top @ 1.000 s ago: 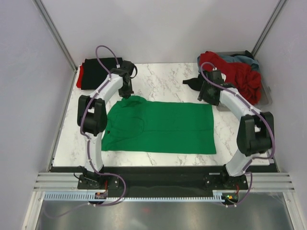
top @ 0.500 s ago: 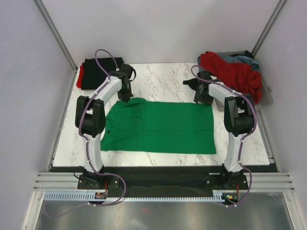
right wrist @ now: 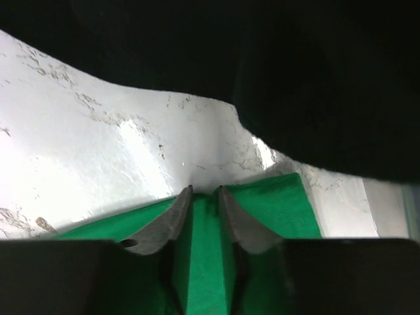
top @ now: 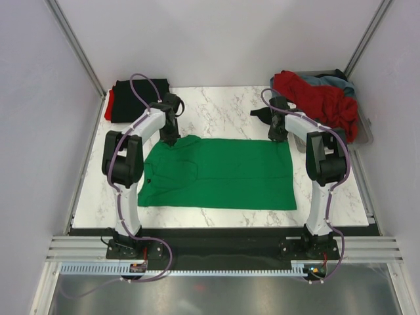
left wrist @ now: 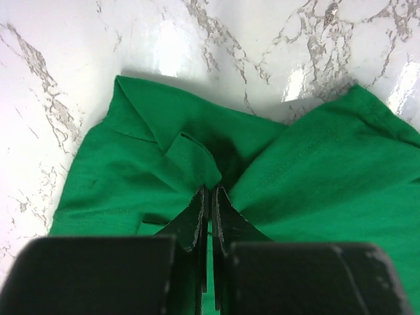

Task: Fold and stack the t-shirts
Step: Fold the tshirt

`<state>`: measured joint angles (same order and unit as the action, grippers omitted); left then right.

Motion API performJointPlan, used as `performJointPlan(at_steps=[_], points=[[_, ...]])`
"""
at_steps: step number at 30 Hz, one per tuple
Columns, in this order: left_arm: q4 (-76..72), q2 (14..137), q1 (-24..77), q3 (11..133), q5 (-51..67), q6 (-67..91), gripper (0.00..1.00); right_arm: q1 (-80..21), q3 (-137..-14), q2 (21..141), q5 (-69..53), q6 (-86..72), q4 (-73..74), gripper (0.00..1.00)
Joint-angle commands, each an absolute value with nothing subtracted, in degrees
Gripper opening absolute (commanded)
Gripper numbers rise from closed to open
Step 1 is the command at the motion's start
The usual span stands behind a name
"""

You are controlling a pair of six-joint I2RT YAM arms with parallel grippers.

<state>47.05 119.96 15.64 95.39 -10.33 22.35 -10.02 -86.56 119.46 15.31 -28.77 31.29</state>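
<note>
Spread t-shirt (top: 220,176) central, folded stack (top: 134,98) behind-left, tray (top: 365,136) behind-right.

We read no text, label, brand or number anywhere: none on the green t-shirt (left wrist: 315,170) at the tips of the left gripper (left wrist: 210,191), none on the marble table (right wrist: 98,144) ahead of the right gripper (right wrist: 203,192)

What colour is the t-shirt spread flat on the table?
The t-shirt is bright green, best seen in the top external view.

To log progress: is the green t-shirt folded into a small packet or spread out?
Spread out: the green t-shirt lies flat and wide across the marble table, and the left gripper pinches its far edge.
</note>
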Motion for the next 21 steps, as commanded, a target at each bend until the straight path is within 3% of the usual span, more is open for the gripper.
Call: performJointPlan(at_steps=[1,6,15,21], points=[[45.79,114.96,15.03,94.92,-10.20,19.43,0.02,-9.67,-88.14,122.17,16.79,-28.48,33.22,0.27],[46.58,111.72,14.68,94.57,-10.20,19.51,0.02,-9.76,-90.26,119.54,15.73,-28.65,35.76,0.10],[51.24,101.79,14.59,92.03,-12.04,19.77,0.02,-10.72,-86.32,109.96,15.64,-28.04,38.41,0.03],[51.86,91.08,14.68,81.84,-11.95,21.62,0.02,-12.21,-77.71,100.82,15.73,-28.82,38.06,0.00]])
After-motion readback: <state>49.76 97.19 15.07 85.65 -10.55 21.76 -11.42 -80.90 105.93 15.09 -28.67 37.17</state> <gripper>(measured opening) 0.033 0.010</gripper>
